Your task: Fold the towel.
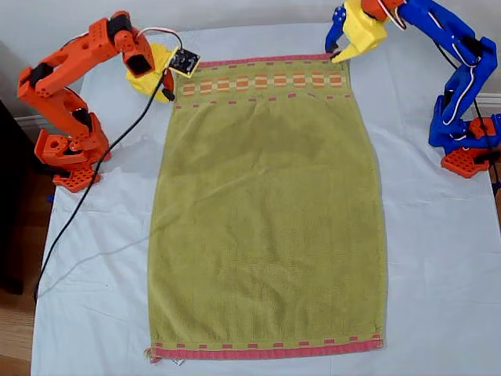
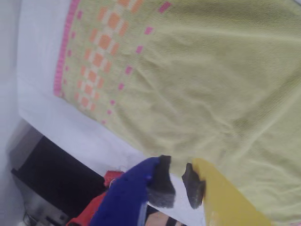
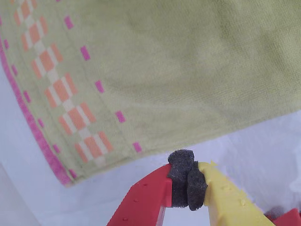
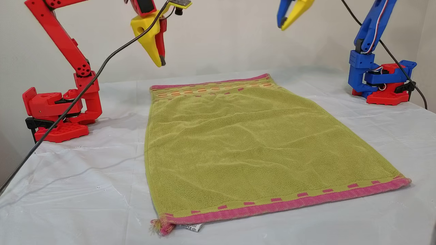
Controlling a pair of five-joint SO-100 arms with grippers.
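Observation:
The olive-green towel (image 1: pixel 266 219) lies spread flat on the white sheet, one pink hem at the far end beside a band of orange-and-cream squares, the other at the near end. A small white tag (image 4: pixel 190 227) sticks out under the near corner. My first gripper (image 1: pixel 335 52), blue and yellow, hangs in the air above the far corner at the exterior view's right, with its pads (image 2: pixel 162 183) slightly apart and nothing between them. Red and yellow, my second gripper (image 1: pixel 167 95) hovers above the far corner at the exterior view's left, its foam pads (image 3: pixel 181 165) pressed together on nothing.
The white sheet (image 1: pixel 438 258) covers the table. The orange-red arm base (image 1: pixel 70 153) stands at the exterior view's left and the blue arm base (image 1: pixel 466 145) at its right. A black cable (image 1: pixel 86 196) trails from the second arm over the table's edge. A wall rises close behind.

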